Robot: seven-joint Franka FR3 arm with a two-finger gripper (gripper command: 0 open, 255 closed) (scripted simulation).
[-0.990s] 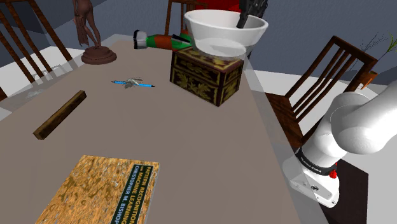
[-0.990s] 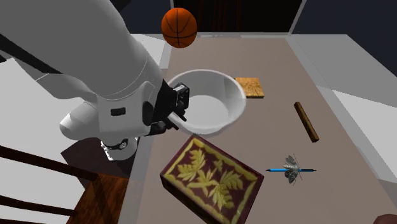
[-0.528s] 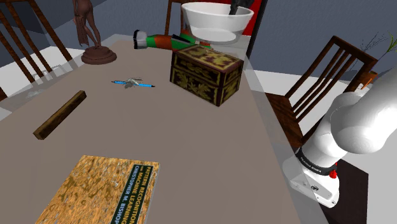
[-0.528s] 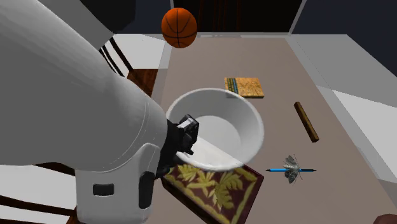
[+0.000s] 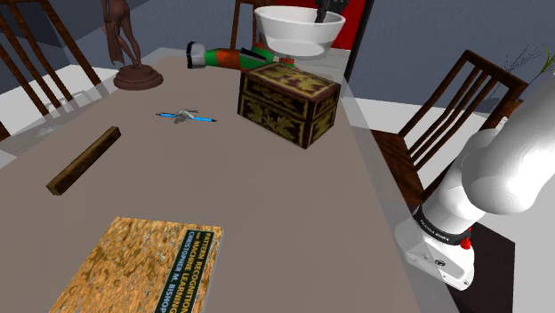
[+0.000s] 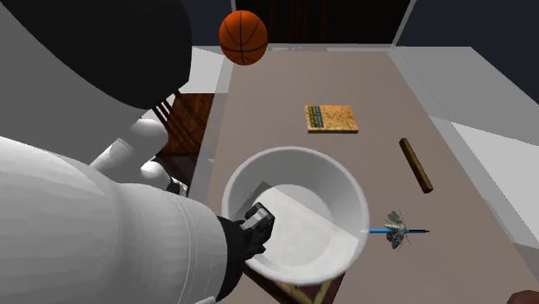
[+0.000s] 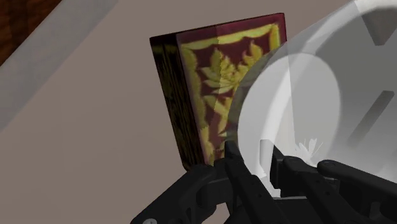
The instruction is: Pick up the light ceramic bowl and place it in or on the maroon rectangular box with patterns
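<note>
The white bowl point(image 5: 298, 27) hangs in the air above and slightly behind the maroon box with gold leaf patterns point(image 5: 289, 101), which stands on the grey-brown table point(image 5: 267, 204). My gripper point(image 5: 329, 11) is shut on the bowl's rim at the shoulder view's right. From the second exterior view the bowl point(image 6: 298, 212) covers nearly the whole box, and a sliver of the box point(image 6: 304, 294) shows under it. The gripper point(image 6: 259, 229) clasps the rim nearest my arm. In the wrist view the fingers point(image 7: 236, 164) pinch the rim of the bowl point(image 7: 318, 89), which overlaps part of the box lid point(image 7: 216, 83).
A blue pen with an insect on it point(image 5: 187, 116), a wooden stick point(image 5: 84, 160) and a book point(image 5: 142, 267) lie on the table. A brown statue point(image 5: 124, 44) and a green and red flashlight point(image 5: 227, 58) sit at the far end. Chairs point(image 5: 462, 98) flank the table. A basketball point(image 6: 243, 37) lies beyond it.
The bowl went up and away from beside the box until it hung over it. In the second exterior view it slid over the box and covered it.
</note>
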